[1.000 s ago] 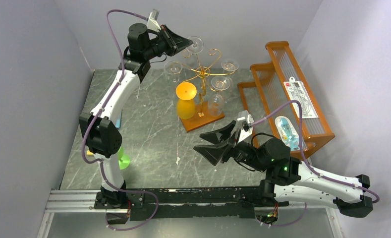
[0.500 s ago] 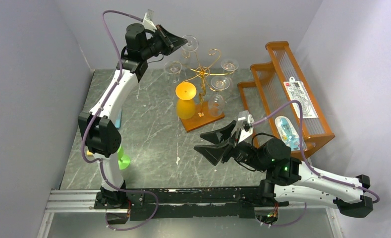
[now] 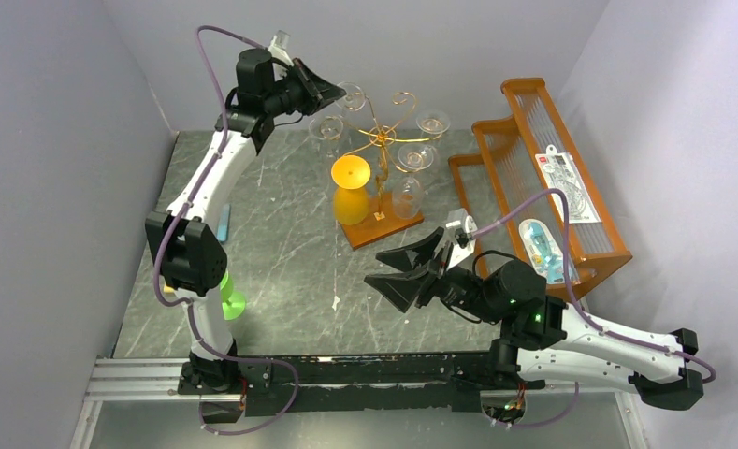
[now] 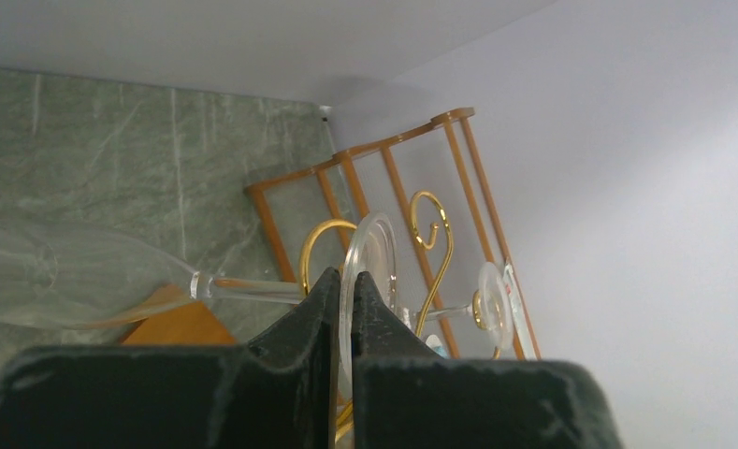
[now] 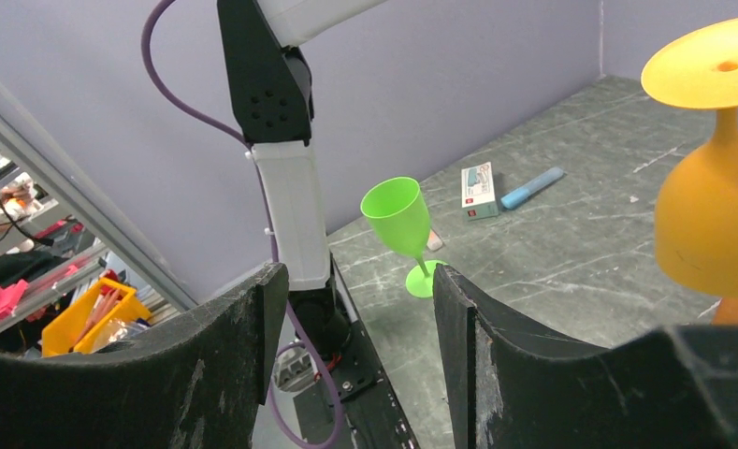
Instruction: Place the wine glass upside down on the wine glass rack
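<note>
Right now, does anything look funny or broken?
Nothing looks broken or spilled. One clear glass is already in a curl of the rack: the left gripper still pinches its foot. A green glass stands alone.

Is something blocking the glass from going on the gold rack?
Nothing visible does. The left gripper pinches the glass by its foot, its stem already in a curl of the rack; other glasses hang on other arms.

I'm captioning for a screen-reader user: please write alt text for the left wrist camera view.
The left gripper is shut on the round foot of a clear wine glass, whose stem and bowl stretch left above the marbled table. Behind the foot curl the gold arms of the wine glass rack, with an orange slatted shelf beyond.
</note>
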Robot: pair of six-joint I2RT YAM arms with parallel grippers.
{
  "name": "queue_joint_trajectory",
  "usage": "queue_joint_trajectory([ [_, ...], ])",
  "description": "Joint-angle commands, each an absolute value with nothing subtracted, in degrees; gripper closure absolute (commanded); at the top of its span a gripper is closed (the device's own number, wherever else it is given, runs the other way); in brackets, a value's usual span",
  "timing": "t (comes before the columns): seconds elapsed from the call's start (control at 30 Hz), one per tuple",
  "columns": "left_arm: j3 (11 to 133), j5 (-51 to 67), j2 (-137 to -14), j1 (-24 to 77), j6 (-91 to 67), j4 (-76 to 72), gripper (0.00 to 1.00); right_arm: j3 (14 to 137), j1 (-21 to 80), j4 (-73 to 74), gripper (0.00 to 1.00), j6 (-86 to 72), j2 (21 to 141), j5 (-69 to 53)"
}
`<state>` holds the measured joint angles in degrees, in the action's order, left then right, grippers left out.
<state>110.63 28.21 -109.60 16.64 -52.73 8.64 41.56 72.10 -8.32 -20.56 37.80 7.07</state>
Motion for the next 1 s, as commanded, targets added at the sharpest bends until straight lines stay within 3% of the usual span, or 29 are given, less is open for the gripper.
queue_joint_trajectory([
  [0.0, 113.6, 28.2, -108.5, 14.7, -49.3, 12.6, 0.92, 41.3, 72.3, -9.4, 0.38, -19.9, 36.8, 6.9],
  [0.57, 114.3, 25.2, -107.0, 14.0, -45.2, 17.1, 0.59, 41.1, 72.3, -9.3, 0.38, -20.9, 35.3, 8.9],
  [0.83, 108.4, 10.5, -96.0, 11.8, -29.7, 26.0, 0.26, 46.1, 72.3, -0.4, 0.37, -25.6, 38.1, 17.8],
  [0.97, 102.7, 1.5, -88.7, 10.6, -21.7, 31.4, 0.16, 47.5, 72.3, 4.5, 0.33, -29.4, 39.4, 23.2],
])
